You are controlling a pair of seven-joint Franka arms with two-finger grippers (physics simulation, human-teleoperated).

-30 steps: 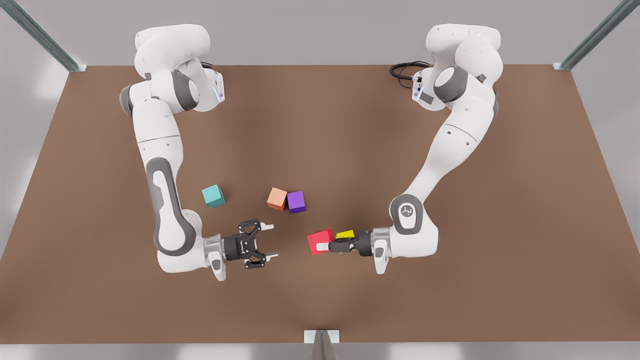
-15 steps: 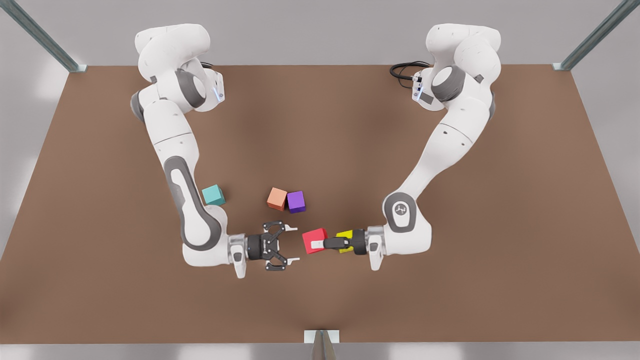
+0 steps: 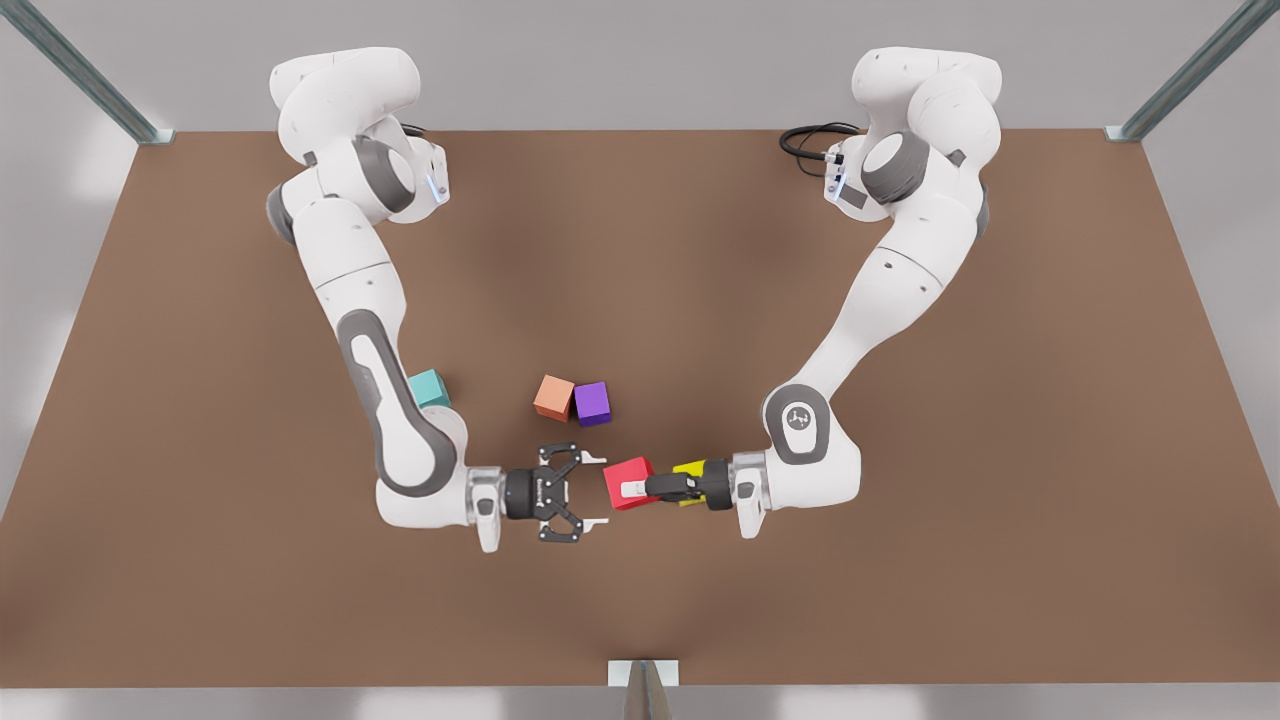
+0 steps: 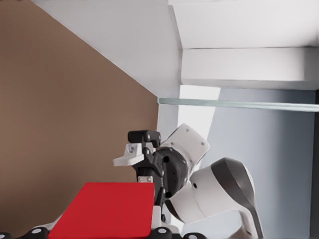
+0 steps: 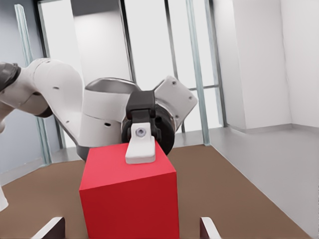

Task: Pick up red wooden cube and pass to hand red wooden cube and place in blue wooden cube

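Five cubes are counted. The blue wooden cube (image 3: pixel 430 386) lies on the table (image 3: pixel 900 600). An orange cube (image 3: pixel 553 397) and a purple cube (image 3: pixel 592 403) touch. The right tool (image 3: pixel 598 491) is spread wide and empty. The red wooden cube (image 3: pixel 626 480) is clamped in the left tool (image 3: pixel 633 489), near a yellow cube (image 3: pixel 690 468).

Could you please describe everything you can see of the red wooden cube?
The red wooden cube is a small, plain, bright red block with flat matte faces and crisp edges. It sits slightly turned and is clamped in the left gripper, with one white finger pad lying across its upper face. The open right gripper faces it from the other side, its fingertips spread wider than the cube and not gripping it.
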